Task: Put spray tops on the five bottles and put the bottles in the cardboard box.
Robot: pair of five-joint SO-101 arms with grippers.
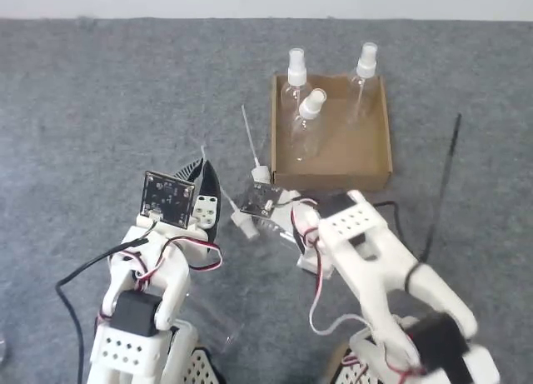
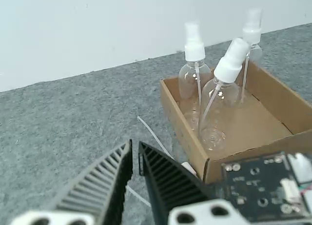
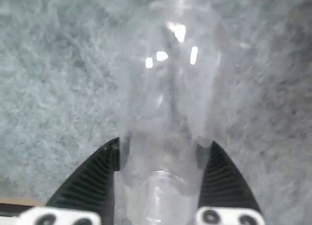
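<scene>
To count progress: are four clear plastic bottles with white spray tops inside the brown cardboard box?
No, three clear plastic bottles with white spray tops are inside the brown cardboard box.

White plastic arms (image 1: 375, 259), black ribbed pincers (image 2: 135, 147), red-and-white wires (image 1: 206, 259), black cables (image 1: 83, 271)

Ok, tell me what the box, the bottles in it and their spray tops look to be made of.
The box looks like brown cardboard, matte, with folded walls and raw edges. The bottles are clear and glossy, probably plastic, though glass is possible: you see through them and they catch highlights. The spray tops look like smooth, opaque white plastic, with thin tubes running down inside.
</scene>
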